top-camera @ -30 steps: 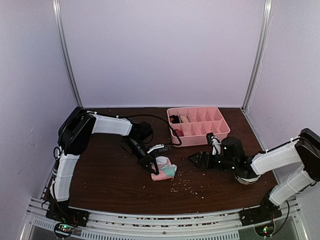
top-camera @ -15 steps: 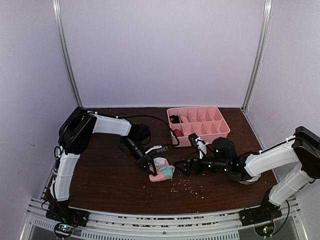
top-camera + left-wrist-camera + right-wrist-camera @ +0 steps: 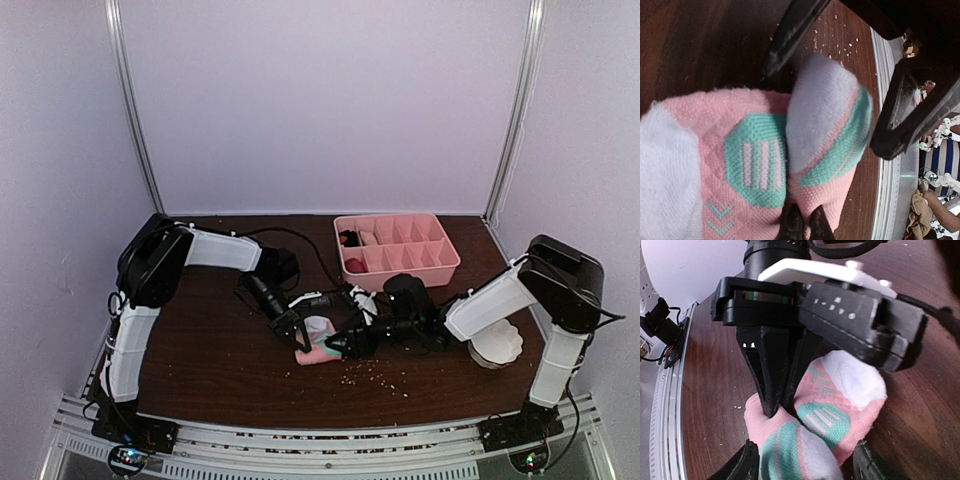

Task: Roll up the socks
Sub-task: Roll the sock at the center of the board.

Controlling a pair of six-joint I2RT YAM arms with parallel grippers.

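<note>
On the smooth dark brown wooden table (image 3: 200,362), to the near left of the hard pink plastic tray with little boxes (image 3: 440,271), the half-rolled pink sock with mint-green patches (image 3: 760,165) could spring open. That may happen if the left gripper (image 3: 804,225), pinched tight on the sock's edge, slips. It may also happen if the right gripper (image 3: 807,467), spread wide around the rolled end and holding nothing, closes crooked. The sock is soft, bumpy knit, white at the heel and toe. Tiny pale crumbs (image 3: 385,377) dot the table.

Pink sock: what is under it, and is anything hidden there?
The pink sock lies folded on the brown table, the left hand pinching one edge, the right hand open around it. Whether anything lies beneath it is hidden by the fabric.
</note>
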